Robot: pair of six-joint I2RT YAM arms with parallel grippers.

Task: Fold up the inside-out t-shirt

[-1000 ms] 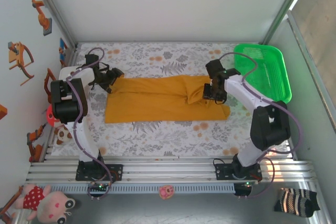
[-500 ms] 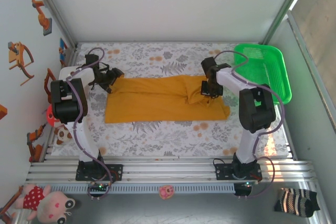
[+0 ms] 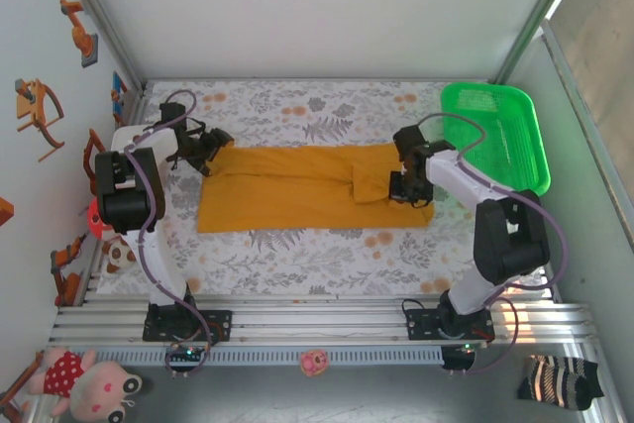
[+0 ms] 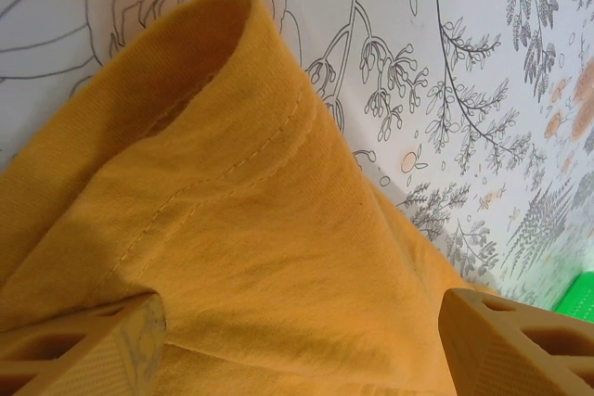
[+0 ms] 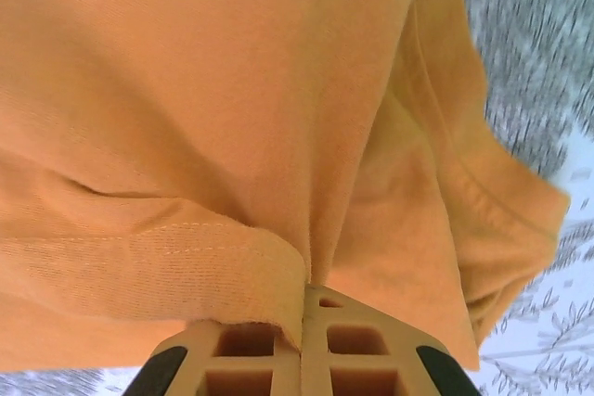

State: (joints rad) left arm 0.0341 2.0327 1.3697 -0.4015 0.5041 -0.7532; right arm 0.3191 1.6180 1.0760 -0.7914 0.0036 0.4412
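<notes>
Top view: the mustard inside-out t-shirt (image 3: pixel 297 190) is lying as a long, narrow band across the middle of the flower-patterned surface (image 3: pixel 297 245), running from 9 o'clock to 3 o'clock. The left pincer (image 3: pixel 203 151) is sitting at the band's 10 o'clock corner. The right pincer (image 3: pixel 401 188) is holding a fold at the bunched 3 o'clock end. A green basket (image 3: pixel 495 136) is standing at 2 o'clock, just beyond that arm.

Left wrist view: the left pincer (image 4: pixel 297 340) is standing wide, its orange fingertips (image 4: pixel 83 354) showing at 7 and 5 o'clock with a stitched hem of the t-shirt (image 4: pixel 260 257) spread loosely between them, not gripped.

Right wrist view: the right pincer (image 5: pixel 302 322) is closing tight at 6 o'clock, pinching a rolled hem fold of the t-shirt (image 5: pixel 232 90).

Progress, as a judgement: the lengthwise folding is looking done, since the shirt is already forming a strip. The crosswise folds, bringing one end over the other, are looking left to do.
</notes>
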